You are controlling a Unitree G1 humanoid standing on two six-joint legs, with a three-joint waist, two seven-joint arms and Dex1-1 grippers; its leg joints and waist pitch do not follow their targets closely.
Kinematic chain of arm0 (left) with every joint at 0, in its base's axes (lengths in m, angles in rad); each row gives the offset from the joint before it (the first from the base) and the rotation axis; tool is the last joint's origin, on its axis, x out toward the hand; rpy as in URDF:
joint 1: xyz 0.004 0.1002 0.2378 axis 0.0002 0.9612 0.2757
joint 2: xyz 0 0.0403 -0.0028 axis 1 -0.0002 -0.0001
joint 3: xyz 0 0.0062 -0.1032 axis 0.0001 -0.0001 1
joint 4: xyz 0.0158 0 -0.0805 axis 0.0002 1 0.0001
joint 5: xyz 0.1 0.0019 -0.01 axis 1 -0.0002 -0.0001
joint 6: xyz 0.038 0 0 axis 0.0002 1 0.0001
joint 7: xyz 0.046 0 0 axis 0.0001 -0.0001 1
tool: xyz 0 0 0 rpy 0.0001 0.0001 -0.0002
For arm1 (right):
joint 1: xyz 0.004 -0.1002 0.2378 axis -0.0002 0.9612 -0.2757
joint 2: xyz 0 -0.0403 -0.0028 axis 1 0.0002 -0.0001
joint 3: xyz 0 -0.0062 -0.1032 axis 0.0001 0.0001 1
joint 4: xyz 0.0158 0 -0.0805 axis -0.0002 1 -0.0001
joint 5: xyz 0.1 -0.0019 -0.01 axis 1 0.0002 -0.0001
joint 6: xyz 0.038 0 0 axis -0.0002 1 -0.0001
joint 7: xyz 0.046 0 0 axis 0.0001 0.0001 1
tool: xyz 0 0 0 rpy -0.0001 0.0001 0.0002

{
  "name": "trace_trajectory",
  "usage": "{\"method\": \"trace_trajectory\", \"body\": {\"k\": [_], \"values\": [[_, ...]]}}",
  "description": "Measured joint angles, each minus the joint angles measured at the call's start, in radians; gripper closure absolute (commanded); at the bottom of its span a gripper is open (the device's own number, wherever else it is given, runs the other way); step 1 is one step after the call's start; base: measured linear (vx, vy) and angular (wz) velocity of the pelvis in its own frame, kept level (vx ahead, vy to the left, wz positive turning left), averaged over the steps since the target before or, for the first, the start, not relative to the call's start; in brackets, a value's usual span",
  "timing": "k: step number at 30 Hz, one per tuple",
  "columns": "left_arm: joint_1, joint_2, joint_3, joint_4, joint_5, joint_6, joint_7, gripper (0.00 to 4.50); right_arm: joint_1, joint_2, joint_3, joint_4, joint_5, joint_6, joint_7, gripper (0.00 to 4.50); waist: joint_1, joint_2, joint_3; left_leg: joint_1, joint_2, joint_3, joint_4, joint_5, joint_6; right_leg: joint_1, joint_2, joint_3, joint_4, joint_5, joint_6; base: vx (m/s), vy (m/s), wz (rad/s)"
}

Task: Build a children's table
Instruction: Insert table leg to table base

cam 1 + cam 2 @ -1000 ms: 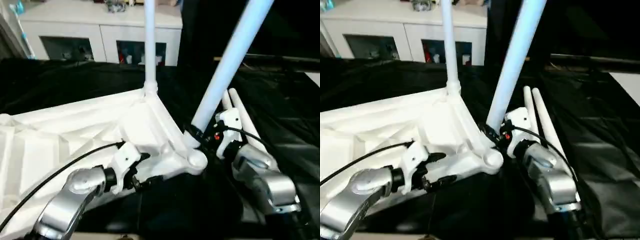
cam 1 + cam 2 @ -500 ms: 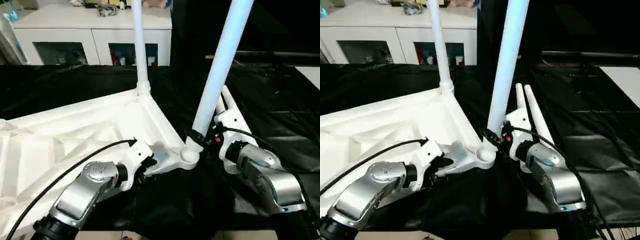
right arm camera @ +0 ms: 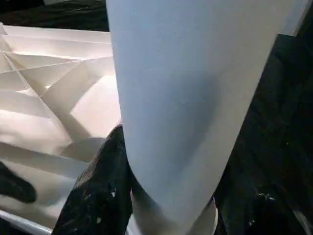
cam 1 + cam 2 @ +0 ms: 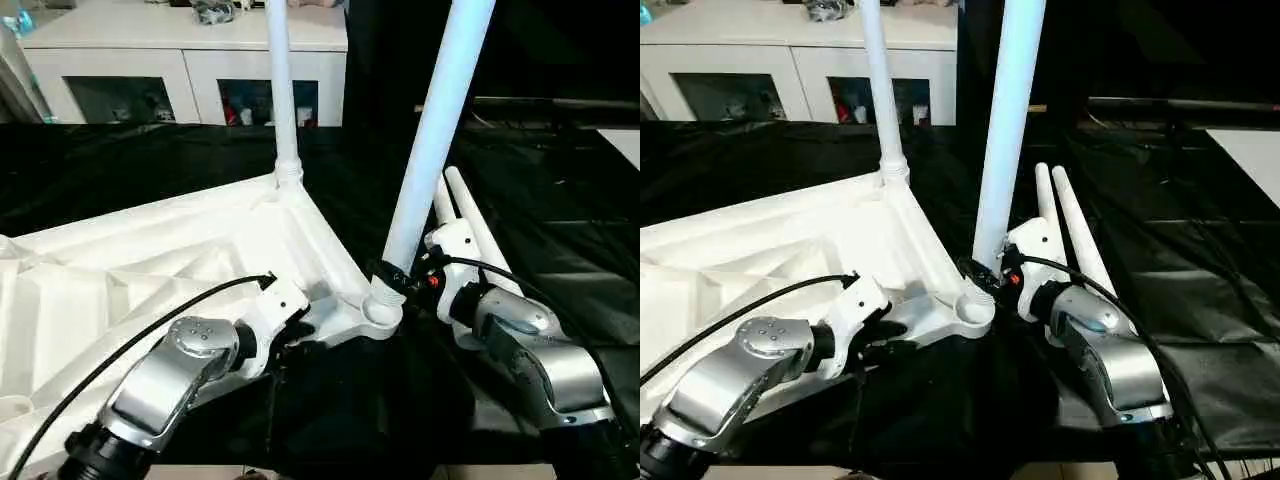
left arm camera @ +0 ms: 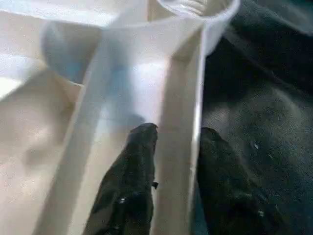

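Lying upside down on the black cloth (image 4: 120,160), the tabletop (image 4: 150,260) is pinched at its rim by the left gripper (image 5: 171,147), while a leg (image 4: 430,140) in the near corner socket (image 4: 380,310) is squeezed low down by the right gripper (image 4: 405,280).

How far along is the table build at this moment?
Done: one leg stands in the far corner socket of the upturned tabletop. In hand: right gripper holds a second leg at the near socket; left gripper straddles the rim. Left: two legs on the cloth.
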Motion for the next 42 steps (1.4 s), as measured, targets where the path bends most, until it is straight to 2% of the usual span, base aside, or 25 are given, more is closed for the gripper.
{"method": "trace_trajectory", "body": {"k": [2, 4, 6, 14, 19, 23, 26, 31, 36, 42], "values": [[0.0, 0.009, -0.011, -0.012, -0.001, 0.009, -0.01, 3.43, 0.0, -0.001, 0.0, 0.0, 0.0, 0.0, 0.0, 2.64, 0.0, 0.0, 0.0, 0.0, 0.0, 0.0, 0.0, 0.0, 0.0, 0.0, 0.0, 0.0, 0.0, 0.0, 0.0, 0.0, 0.0, 0.0], [0.0, 0.02, -0.023, -0.025, 0.0, 0.018, -0.015, 3.5, 0.0, -0.001, 0.0, 0.0, 0.0, 0.0, 0.0, 2.64, 0.0, 0.0, 0.0, 0.0, 0.0, 0.001, 0.0, 0.0, 0.0, 0.0, 0.0, 0.001, 0.0, 0.0, 0.0, 0.0, 0.0, 0.0], [0.0, 0.024, -0.025, -0.032, -0.001, 0.027, -0.016, 3.79, 0.0, -0.001, 0.0, 0.0, 0.0, 0.0, 0.0, 2.64, 0.0, 0.0, 0.0, 0.0, 0.0, 0.001, 0.0, 0.0, 0.0, 0.0, 0.0, 0.001, 0.0, 0.0, 0.0, 0.0, 0.0, 0.0], [-0.003, 0.031, -0.022, -0.033, 0.0, 0.035, -0.01, 4.45, 0.0, 0.002, 0.0, 0.0, 0.0, 0.0, -0.001, 2.64, 0.0, -0.001, 0.0, 0.0, 0.0, 0.002, 0.0, 0.0, 0.0, 0.0, 0.0, 0.002, 0.0, 0.0, 0.0, 0.0, 0.0, 0.0], [0.012, 0.033, -0.021, -0.039, 0.0, 0.016, -0.004, 4.48, 0.0, 0.017, -0.006, 0.0, 0.006, 0.01, -0.004, 2.64, -0.006, -0.002, 0.001, 0.0, 0.0, 0.003, 0.0, 0.0, 0.0, -0.001, 0.0, 0.003, -0.001, 0.0, 0.0, 0.0, 0.0, 0.0], [0.037, 0.032, -0.009, -0.035, 0.003, -0.026, 0.007, 4.5, -0.015, 0.06, -0.02, 0.019, 0.054, 0.034, -0.01, 2.64, -0.01, 0.0, -0.001, 0.002, 0.0, 0.004, -0.001, 0.0, 0.0, -0.001, 0.0, 0.004, 0.0, 0.0, 0.0, 0.0, 0.0, 0.0], [0.032, 0.017, 0.024, 0.032, 0.009, -0.105, 0.029, 4.5, -0.071, 0.097, -0.043, 0.092, 0.07, 0.024, -0.012, 2.64, -0.016, 0.001, -0.001, 0.003, 0.0, 0.004, -0.001, 0.0, 0.0, -0.002, 0.0, 0.004, 0.002, 0.001, 0.0, 0.0, 0.0, 0.0], [-0.011, 0.034, 0.078, 0.133, 0.017, -0.154, 0.049, 4.5, -0.14, 0.117, -0.028, 0.223, 0.065, -0.017, 0.028, 2.64, -0.031, -0.003, 0.001, 0.004, 0.001, 0.004, -0.001, 0.0, -0.001, -0.004, 0.0, 0.003, 0.005, 0.003, -0.001, 0.0, 0.0, 0.0], [-0.036, 0.068, 0.082, 0.178, 0.019, -0.202, -0.003, 4.5, -0.228, 0.122, 0.007, 0.35, 0.042, -0.074, 0.091, 2.64, -0.027, -0.005, 0.001, 0.0, 0.002, 0.005, -0.001, 0.001, -0.001, -0.006, 0.0, 0.003, 0.004, 0.002, -0.001, 0.0, 0.0, 0.0], [-0.038, 0.098, 0.074, 0.184, 0.018, -0.242, -0.069, 4.5, -0.338, 0.14, 0.005, 0.536, 0.019, -0.147, 0.119, 2.64, -0.021, -0.011, 0.001, -0.003, 0.004, 0.008, 0.0, 0.001, 0.0, -0.01, 0.0, 0.003, 0.004, 0.001, -0.002, 0.0, 0.0, 0.0]]}}
